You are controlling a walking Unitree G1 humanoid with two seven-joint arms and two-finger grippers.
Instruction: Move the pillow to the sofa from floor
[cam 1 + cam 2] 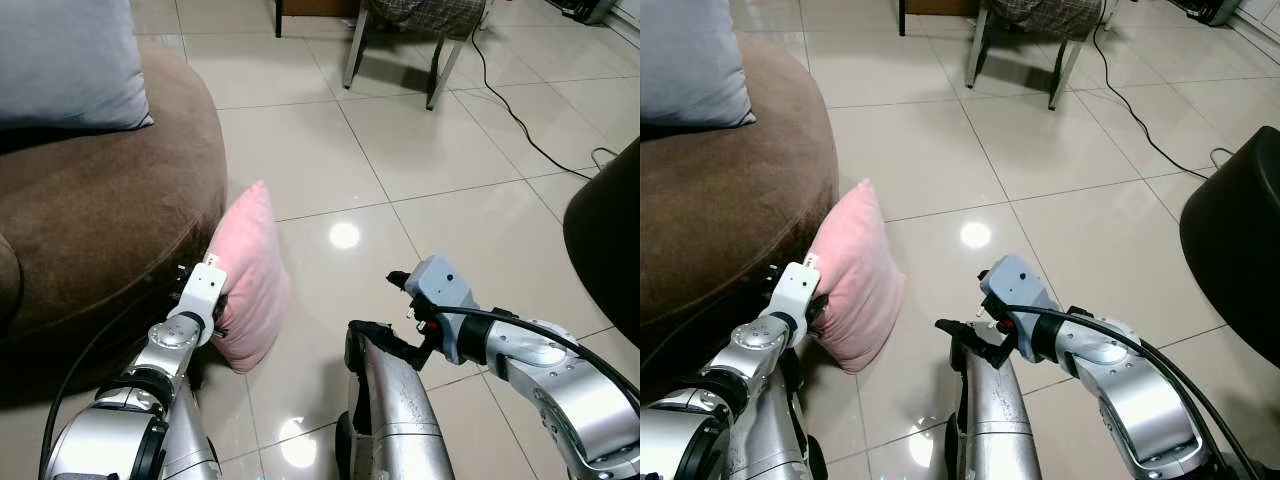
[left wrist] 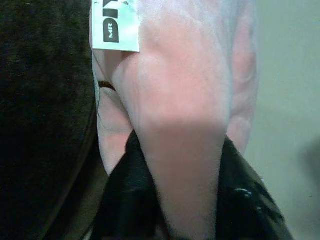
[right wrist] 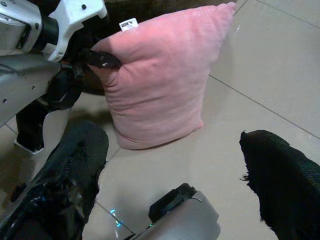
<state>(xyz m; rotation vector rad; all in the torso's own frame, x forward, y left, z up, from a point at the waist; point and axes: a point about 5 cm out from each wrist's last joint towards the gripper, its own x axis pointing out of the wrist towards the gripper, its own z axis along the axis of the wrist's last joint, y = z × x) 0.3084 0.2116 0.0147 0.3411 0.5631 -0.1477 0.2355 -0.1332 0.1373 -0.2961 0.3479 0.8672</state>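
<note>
Two head views show the pink pillow point(image 1: 250, 280) standing on the tiled floor point(image 1: 450, 150), leaning on the brown sofa point(image 1: 90, 230). The left wrist view shows its white label point(image 2: 116, 25). The left gripper point(image 3: 102, 59) pinches the pillow's edge. The right gripper point(image 3: 175, 175) hangs wide open near the pillow, apart from it.

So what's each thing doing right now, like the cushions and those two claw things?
Pink pillow: upright on the floor, leaning against the sofa, one edge pinched.
Left gripper: shut on the pink pillow's edge.
Right gripper: open, holding nothing, pointed at the pink pillow.
Grey pillow: resting on the sofa.
Sofa: brown.
Black cable: lying loose across the floor tiles.
</note>
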